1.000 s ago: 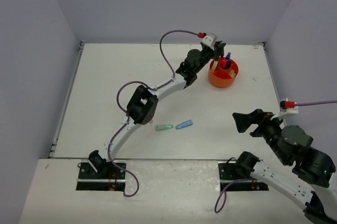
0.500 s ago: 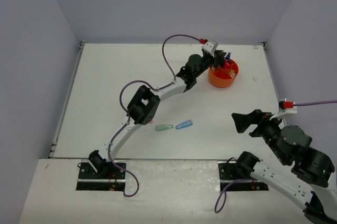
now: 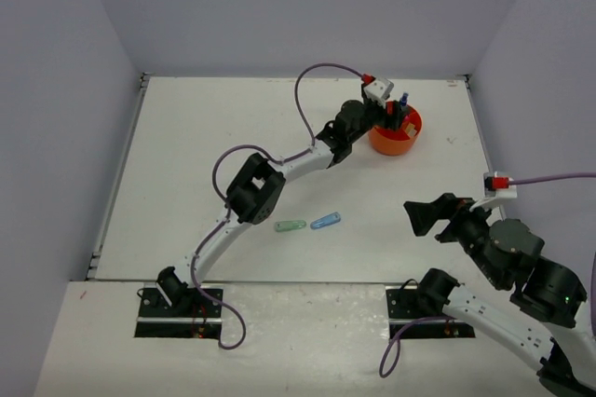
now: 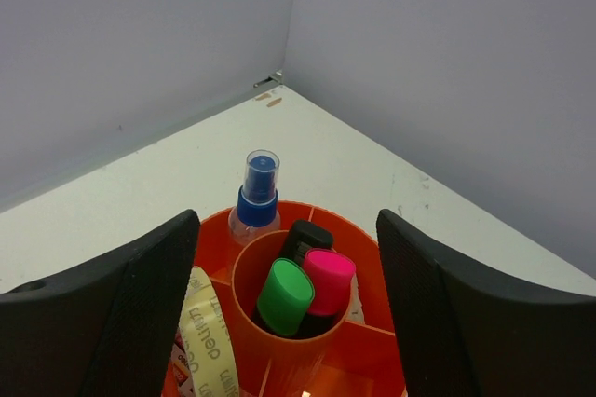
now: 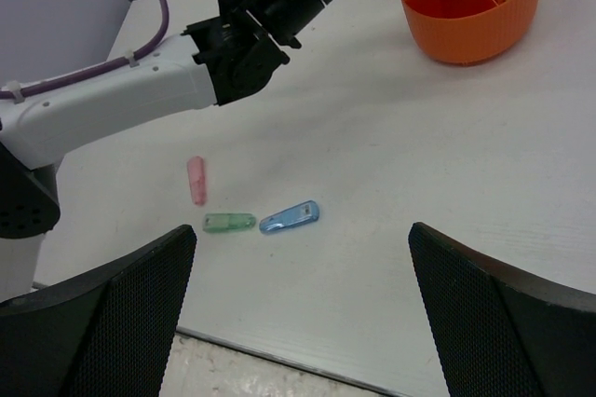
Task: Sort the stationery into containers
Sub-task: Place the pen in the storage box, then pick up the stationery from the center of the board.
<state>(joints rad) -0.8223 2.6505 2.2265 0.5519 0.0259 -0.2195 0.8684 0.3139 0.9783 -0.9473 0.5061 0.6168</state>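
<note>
Left fingers (image 4: 112, 322), right fingers (image 5: 93, 322) spread, empty; tub (image 4: 328, 217) cropped; pink clip (image 5: 196, 180) hidden overhead.

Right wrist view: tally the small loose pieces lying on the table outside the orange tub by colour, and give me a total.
Pink clip: 1
Pale green clip: 1
Blue clip: 1
Total: 3
</note>
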